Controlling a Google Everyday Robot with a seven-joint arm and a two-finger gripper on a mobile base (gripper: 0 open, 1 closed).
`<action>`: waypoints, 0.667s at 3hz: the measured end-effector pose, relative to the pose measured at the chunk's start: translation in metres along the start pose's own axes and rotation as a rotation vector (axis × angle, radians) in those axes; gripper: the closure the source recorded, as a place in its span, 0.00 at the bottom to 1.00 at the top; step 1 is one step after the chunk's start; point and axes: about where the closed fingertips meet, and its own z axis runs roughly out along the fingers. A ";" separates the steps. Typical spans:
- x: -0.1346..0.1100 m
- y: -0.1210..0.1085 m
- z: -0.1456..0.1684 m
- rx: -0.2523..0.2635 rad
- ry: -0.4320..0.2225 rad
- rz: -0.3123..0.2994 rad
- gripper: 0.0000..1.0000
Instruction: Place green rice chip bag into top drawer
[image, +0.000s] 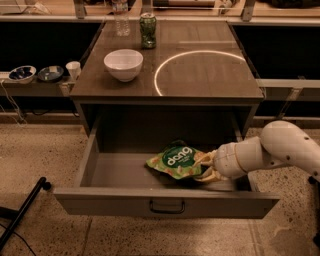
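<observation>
The green rice chip bag (174, 161) is a light-green pouch with a dark circle and white "dang" lettering. It lies low inside the open top drawer (100, 202), right of centre, close to the drawer floor. My gripper (205, 166) reaches in over the drawer's right side. Its pale fingers (202, 157) are closed on the bag's right edge. The white arm (280, 147) extends to the right. The drawer's front panel carries a small dark handle (167, 206).
On the table top stand a white bowl (123, 64), a green can (147, 30) and a clear bottle (121, 20). A ring of light (200, 70) shows on the top. Small bowls (22, 73) and a cup (73, 69) sit on a left shelf. A black pole (22, 215) lies bottom left.
</observation>
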 end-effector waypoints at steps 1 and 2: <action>-0.005 -0.001 0.013 -0.028 0.006 -0.022 0.84; -0.005 -0.001 0.013 -0.028 0.006 -0.021 0.61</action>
